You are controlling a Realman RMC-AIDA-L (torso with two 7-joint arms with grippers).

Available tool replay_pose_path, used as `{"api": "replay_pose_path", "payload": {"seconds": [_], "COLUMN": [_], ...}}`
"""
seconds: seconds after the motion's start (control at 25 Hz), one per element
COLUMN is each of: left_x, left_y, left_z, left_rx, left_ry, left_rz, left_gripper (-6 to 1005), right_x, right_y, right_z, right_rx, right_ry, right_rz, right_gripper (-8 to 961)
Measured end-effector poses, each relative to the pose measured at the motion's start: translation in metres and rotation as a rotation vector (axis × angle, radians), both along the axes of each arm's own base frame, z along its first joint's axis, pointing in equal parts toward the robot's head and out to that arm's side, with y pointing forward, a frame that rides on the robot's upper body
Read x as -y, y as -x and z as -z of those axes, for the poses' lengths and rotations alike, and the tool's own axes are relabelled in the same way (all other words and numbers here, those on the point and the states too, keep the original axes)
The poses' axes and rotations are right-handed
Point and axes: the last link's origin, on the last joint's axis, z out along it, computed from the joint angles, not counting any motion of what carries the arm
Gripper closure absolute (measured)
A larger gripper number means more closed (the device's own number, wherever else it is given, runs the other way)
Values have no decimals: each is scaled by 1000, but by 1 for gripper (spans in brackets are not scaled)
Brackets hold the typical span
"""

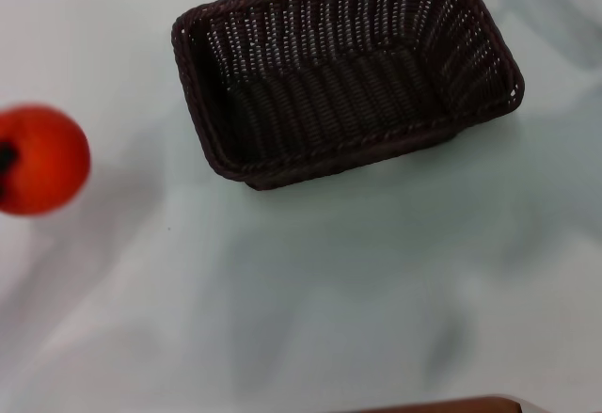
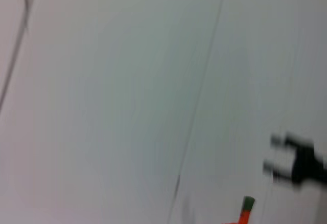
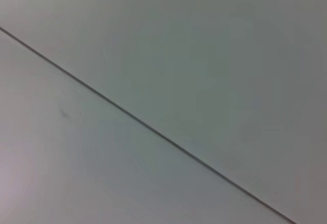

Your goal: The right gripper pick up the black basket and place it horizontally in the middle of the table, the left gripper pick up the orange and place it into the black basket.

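Note:
The black basket (image 1: 343, 74) stands upright and empty on the white table (image 1: 329, 281), at the far middle-right, its long side running roughly across the head view. The orange (image 1: 39, 159) shows blurred and large at the left edge of the head view, with a faint shadow on the table beside it. A dark patch (image 1: 5, 164) sits against its left side, cut off by the picture's edge; I cannot tell whether it is the left gripper. The left wrist view shows a small orange piece with a green tip (image 2: 246, 209). The right gripper is out of the head view.
The blurred black right gripper shows farther off in the left wrist view. A brown edge (image 1: 451, 404) lies at the near side of the table. The right wrist view shows only a plain pale surface with a thin dark line (image 3: 153, 129).

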Motion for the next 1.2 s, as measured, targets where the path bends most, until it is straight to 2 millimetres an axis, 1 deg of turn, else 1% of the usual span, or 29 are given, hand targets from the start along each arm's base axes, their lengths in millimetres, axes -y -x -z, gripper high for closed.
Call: {"api": "replay_pose_path", "payload": {"seconds": [0.08,0.12,0.2,0.32,0.4,0.52,0.6,0.68,0.8,0.92,1.12,1.2], "left_x": [-12,-21,-36,-63,-80,-105,-117,-125,-132,-138,-139,-138], "left_y": [-9,-15,-27,-52,-64,-79,-88,-96,-108,-113,-113,-111], "left_z": [-5,-5,-4,5,12,26,36,46,60,70,70,68], "left_rx": [84,132,173,197,200,187,155,123,85,43,50,63], "left_ry": [-36,-46,-51,-30,6,95,159,217,303,365,359,350], "left_rz": [5,12,43,114,133,127,128,134,145,137,125,118], "left_gripper": [779,787,805,833,849,868,880,860,831,737,581,483], "right_x": [-1,-1,-3,-4,-5,-5,-5,-6,-6,-7,-8,-8], "right_y": [2,4,7,13,17,21,24,27,28,29,29,29], "right_z": [1,2,5,9,12,16,16,16,18,24,27,28], "right_rx": [-2,-1,2,6,11,14,14,5,0,2,11,14], "right_ry": [1,2,4,3,-1,-21,-52,-102,-126,-132,-130,-132], "right_rz": [-7,-11,-20,-36,-48,-63,-75,-80,-77,-75,-68,-69], "right_gripper": [144,144,144,145,145,145,145,145,145,144,144,144]}}
